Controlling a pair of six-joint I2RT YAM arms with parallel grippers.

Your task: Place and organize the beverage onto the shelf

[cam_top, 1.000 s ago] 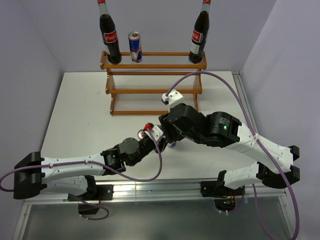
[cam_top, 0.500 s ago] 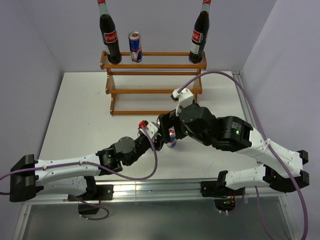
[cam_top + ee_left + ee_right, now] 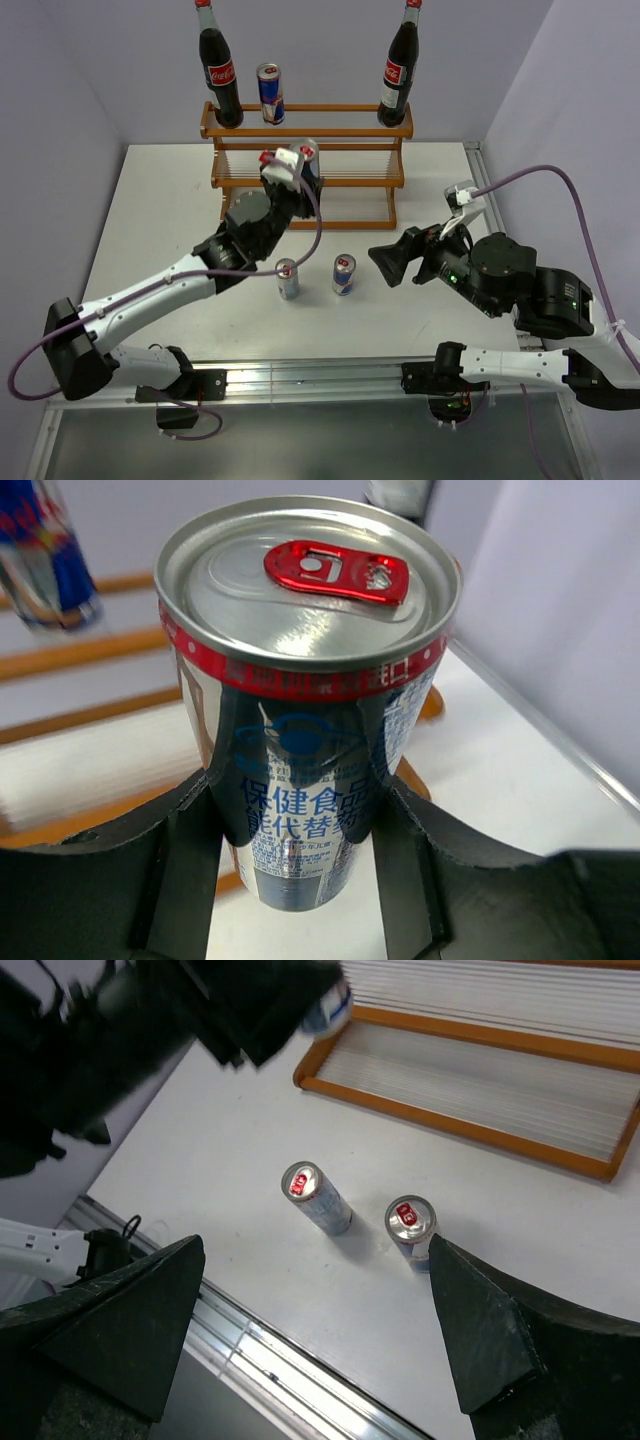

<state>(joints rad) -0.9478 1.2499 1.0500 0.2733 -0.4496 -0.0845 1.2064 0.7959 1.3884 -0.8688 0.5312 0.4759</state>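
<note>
L gripper [image 3: 300, 810] clamped on can [image 3: 300, 630], held upright for shelf [image 3: 350, 182] top tier just ahead | R gripper [image 3: 388, 262] released wide, loose can [image 3: 343, 273] ahead on tabletop [image 3: 160, 220]

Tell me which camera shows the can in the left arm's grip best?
Left wrist view: the can fills the frame in the left gripper, red tab and label sharp. Top external shows only its small top by the shelf. Right wrist catches a blurred sliver.
</note>
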